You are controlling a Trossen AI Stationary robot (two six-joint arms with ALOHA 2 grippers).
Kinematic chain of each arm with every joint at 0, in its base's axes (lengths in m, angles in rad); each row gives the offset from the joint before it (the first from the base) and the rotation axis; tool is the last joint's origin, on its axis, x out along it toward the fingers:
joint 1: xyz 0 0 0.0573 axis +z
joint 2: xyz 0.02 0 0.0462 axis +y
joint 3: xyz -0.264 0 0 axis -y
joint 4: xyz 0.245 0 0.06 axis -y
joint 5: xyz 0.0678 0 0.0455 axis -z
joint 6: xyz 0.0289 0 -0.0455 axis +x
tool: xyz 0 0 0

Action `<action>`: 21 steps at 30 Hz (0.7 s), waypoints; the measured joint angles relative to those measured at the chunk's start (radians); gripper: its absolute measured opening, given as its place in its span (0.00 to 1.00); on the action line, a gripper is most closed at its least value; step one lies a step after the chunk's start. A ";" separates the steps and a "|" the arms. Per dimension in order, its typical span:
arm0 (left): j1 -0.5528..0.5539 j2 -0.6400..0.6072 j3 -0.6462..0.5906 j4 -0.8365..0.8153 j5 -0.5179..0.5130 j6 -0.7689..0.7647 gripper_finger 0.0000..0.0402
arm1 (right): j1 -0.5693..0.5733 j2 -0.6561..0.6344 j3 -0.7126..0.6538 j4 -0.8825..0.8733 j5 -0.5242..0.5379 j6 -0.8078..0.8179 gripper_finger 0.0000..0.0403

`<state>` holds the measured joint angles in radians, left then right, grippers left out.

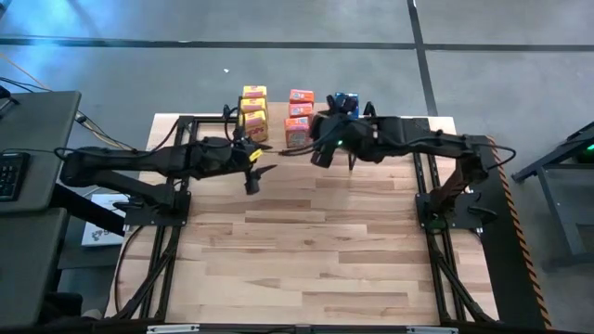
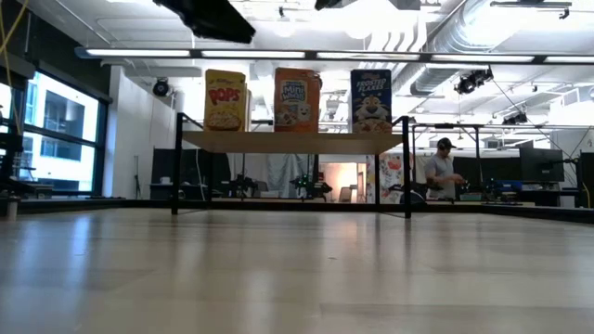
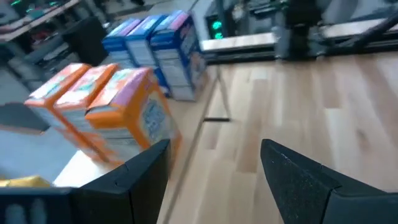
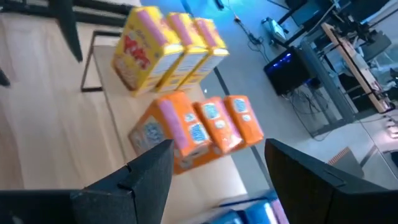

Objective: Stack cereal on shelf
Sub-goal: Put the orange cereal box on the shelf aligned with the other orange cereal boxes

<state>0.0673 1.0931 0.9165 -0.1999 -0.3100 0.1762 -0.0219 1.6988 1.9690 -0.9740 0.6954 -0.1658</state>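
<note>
The shelf (image 2: 292,141), a light plank on thin black legs, stands at the table's far edge. On it stand three rows of cereal boxes: yellow (image 1: 252,109), orange (image 1: 298,117) and blue (image 1: 345,99). My left gripper (image 1: 252,178) hovers open just in front of the shelf, near the yellow and orange rows. In its wrist view the open fingers (image 3: 214,168) are empty, with the orange boxes (image 3: 106,106) and blue boxes (image 3: 158,50) ahead. My right gripper (image 1: 321,154) hangs open above the shelf's front by the blue row. Its wrist view looks down on the yellow (image 4: 165,53) and orange boxes (image 4: 199,127).
Black frame rails (image 1: 436,199) run along both sides of the table, carrying the arm bases. Bare wooden tabletop (image 1: 306,250) stretches from the shelf to the near edge. A desk with a keyboard (image 1: 14,172) stands off the left side. A person (image 2: 444,172) is in the room beyond.
</note>
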 joint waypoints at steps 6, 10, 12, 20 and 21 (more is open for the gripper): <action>0.037 0.058 0.000 0.068 -0.103 -0.017 0.60 | -0.021 -0.037 -0.003 -0.034 -0.016 0.000 0.61; 0.056 0.095 0.000 0.111 -0.106 -0.018 0.60 | -0.024 -0.039 -0.003 -0.039 -0.017 0.000 0.61; 0.065 0.115 0.000 0.126 -0.105 -0.018 0.60 | -0.024 -0.039 -0.003 -0.039 -0.018 0.000 0.61; 0.093 0.192 0.000 0.195 -0.139 -0.018 0.60 | -0.024 -0.038 -0.004 -0.039 -0.025 0.000 0.61; 0.096 0.199 0.000 0.203 -0.150 -0.023 0.60 | -0.024 -0.038 -0.004 -0.039 -0.027 0.000 0.61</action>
<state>0.1630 1.2917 0.9161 0.0033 -0.4597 0.1535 -0.0461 1.6604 1.9652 -1.0129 0.6687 -0.1657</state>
